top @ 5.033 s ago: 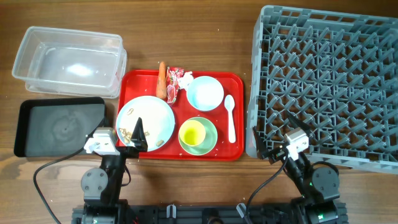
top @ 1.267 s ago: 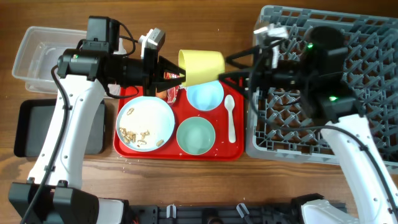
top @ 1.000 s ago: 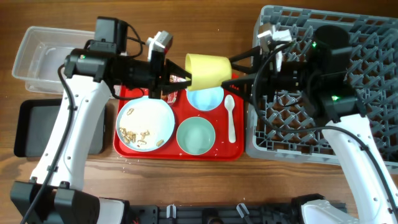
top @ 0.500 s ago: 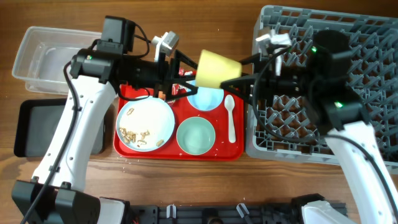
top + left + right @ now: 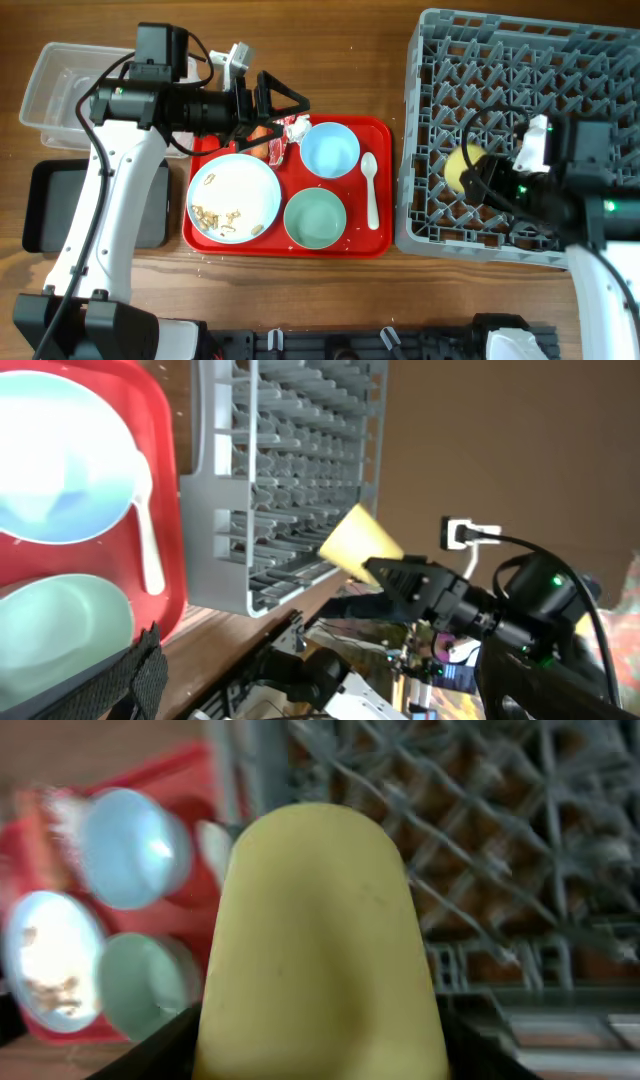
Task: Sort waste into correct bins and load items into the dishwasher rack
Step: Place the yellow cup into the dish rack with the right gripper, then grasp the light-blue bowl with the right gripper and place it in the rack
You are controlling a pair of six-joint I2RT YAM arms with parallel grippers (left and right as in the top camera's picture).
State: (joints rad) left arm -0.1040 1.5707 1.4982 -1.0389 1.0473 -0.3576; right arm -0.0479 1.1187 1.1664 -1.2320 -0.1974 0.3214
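My right gripper (image 5: 474,176) is shut on the yellow-green cup (image 5: 458,166) and holds it over the left part of the grey dishwasher rack (image 5: 560,60). The cup fills the right wrist view (image 5: 320,940) and shows in the left wrist view (image 5: 358,544). My left gripper (image 5: 290,112) is open and empty above the back of the red tray, over the red wrapper (image 5: 291,130). The carrot is mostly hidden under it. The pale blue plate (image 5: 233,198) with beige scraps (image 5: 215,215), the blue bowl (image 5: 330,149), the mint bowl (image 5: 315,219) and the white spoon (image 5: 371,190) lie on the tray.
The red serving tray (image 5: 290,246) sits in the middle. The clear tub (image 5: 60,90) is at the back left, with the black tray (image 5: 60,205) in front of it. The rack fills the right side.
The cup passed from my left gripper to my right one. My right arm carried it right, over the rack. My left gripper let go, opened and drew back left.
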